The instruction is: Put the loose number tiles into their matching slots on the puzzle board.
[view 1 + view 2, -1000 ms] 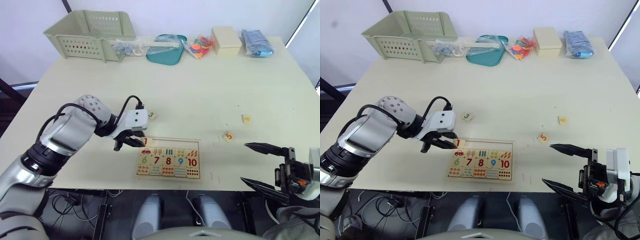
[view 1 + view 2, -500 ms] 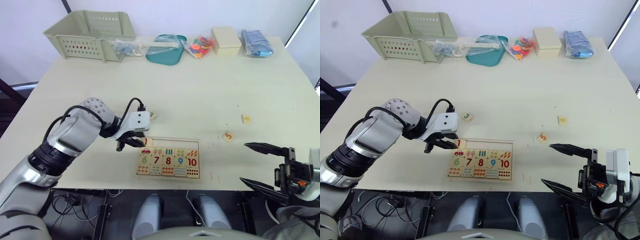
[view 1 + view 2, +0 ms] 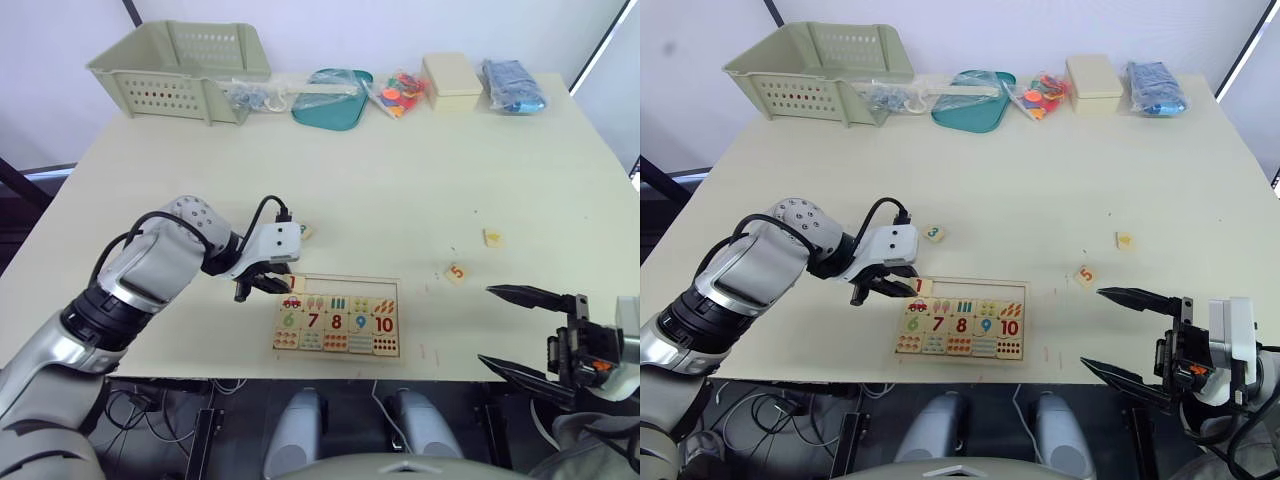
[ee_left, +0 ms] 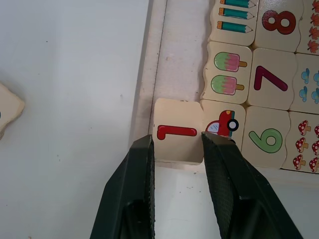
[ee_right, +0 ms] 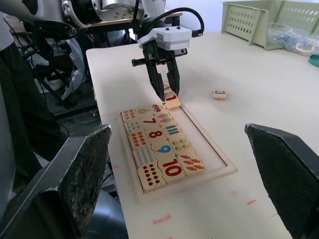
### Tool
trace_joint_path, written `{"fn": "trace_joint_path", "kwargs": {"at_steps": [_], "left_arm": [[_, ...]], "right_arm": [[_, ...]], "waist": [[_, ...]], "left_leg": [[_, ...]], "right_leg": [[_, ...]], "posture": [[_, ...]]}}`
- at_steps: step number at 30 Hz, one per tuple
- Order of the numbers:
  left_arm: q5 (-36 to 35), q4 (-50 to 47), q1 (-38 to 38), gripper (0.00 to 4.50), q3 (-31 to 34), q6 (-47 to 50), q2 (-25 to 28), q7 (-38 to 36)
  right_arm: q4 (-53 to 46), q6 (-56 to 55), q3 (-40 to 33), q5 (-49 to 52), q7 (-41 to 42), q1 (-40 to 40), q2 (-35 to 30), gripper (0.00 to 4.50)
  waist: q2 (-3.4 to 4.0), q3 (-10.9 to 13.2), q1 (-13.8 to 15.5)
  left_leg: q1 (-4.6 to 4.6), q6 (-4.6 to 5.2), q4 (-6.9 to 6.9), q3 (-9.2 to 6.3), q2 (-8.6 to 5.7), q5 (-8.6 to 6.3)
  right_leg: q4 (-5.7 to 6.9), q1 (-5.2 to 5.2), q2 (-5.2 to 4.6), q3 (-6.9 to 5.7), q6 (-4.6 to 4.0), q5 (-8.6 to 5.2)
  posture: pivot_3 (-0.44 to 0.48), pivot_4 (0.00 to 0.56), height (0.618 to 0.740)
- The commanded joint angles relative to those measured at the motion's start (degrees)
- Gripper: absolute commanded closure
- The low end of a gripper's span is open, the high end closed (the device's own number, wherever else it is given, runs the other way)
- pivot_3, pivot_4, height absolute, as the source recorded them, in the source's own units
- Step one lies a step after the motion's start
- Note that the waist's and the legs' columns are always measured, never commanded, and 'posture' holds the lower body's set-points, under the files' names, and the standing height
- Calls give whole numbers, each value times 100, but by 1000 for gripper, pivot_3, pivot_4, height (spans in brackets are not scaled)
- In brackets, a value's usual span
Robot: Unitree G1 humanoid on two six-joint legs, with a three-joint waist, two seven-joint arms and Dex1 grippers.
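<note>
The left gripper (image 4: 175, 144) hangs over the near-left part of the bench (image 3: 400, 180), at the far-left corner of the puzzle board (image 3: 338, 316). Its jaws are narrowly spread, one black finger on each side of the tile 1 (image 4: 177, 131); the fingers (image 4: 139, 164) sit at the tile's edges, but whether they actually press it I cannot tell. The tile 1 lies at the left end of the board's far row of slots (image 3: 350, 287), just beyond the car picture tile (image 4: 223, 124), with its far edge at the board's rim. Its red digit runs with its long stroke across that row.

The right gripper (image 3: 520, 330) hovers at the near-right edge of the bench, well apart from the board, with its jaws wide open and holding nothing.

The board lies with its long axis left to right, with the digits 6 to 10 reading upright from the near side.

The tile 3 (image 3: 933, 233) lies on the bench just beyond the left gripper. The tile 5 (image 3: 457, 272) lies right of the board, and another loose tile (image 3: 493, 237), its digit too small to read, lies farther right and beyond it.
</note>
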Motion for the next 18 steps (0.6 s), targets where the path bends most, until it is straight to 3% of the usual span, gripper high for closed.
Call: {"fn": "trace_joint_path", "kwargs": {"at_steps": [1, 18], "left_arm": [[57, -85, -37, 3573, 25, -59, 4, -22], [244, 90, -29, 3573, -78, -348, -88, -149]], "right_arm": [[-136, -85, -81, 56, -22, 13, 29, 0], [-202, -118, -104, 33, -72, 108, 88, 0]], "waist": [[0, 0, 0], [0, 0, 1]], "left_leg": [[0, 0, 0, 0, 0, 0], [0, 0, 0, 0, 0, 0]], "right_leg": [[0, 0, 0, 0, 0, 0], [0, 0, 0, 0, 0, 0]], "posture": [[0, 150, 740], [0, 150, 740]]}}
